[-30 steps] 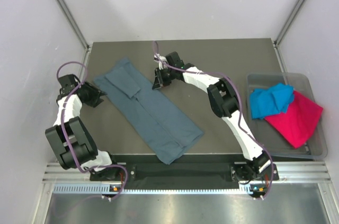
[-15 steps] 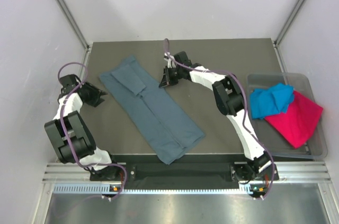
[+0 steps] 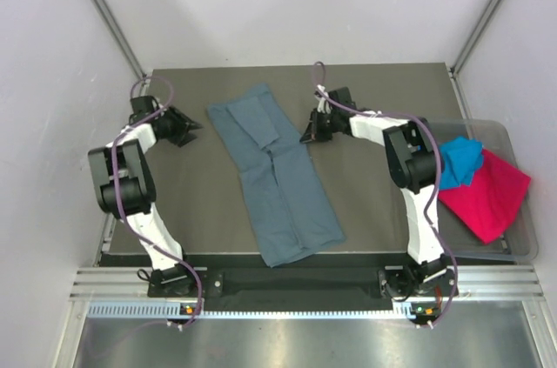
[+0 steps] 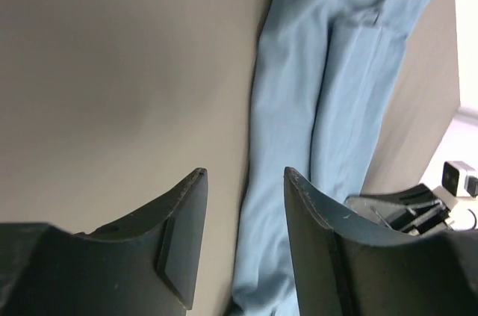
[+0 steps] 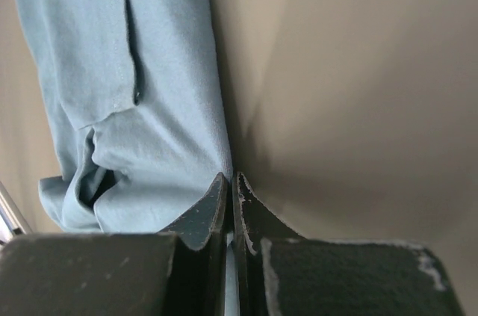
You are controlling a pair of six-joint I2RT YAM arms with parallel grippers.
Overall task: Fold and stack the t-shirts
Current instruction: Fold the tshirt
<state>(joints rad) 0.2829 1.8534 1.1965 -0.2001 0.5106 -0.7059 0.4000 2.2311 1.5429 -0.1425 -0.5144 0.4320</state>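
Note:
The slate-blue t-shirt (image 3: pixel 278 177) lies on the table as a long narrow strip, folded lengthwise and running from the far middle towards the near edge. My right gripper (image 3: pixel 309 136) is low at its far right edge, shut on a thin sliver of the cloth (image 5: pixel 149 107), which shows between the jaws (image 5: pixel 232 178). My left gripper (image 3: pixel 187 129) stands open left of the shirt, apart from it, nothing between its fingers (image 4: pixel 246 181); the shirt (image 4: pixel 299 107) lies beyond them. The turquoise t-shirt (image 3: pixel 457 162) and the magenta t-shirt (image 3: pixel 487 194) lie crumpled in the tub.
A clear plastic tub (image 3: pixel 500 129) stands at the table's right edge, holding the two other tees. Grey walls and metal frame posts close in the table at the back and sides. Both arm bases sit at the near edge.
My right gripper has closed on the shirt's edge and pulled the far end rightwards, so the strip lies straighter. My left gripper has moved farther back and right, staying open.

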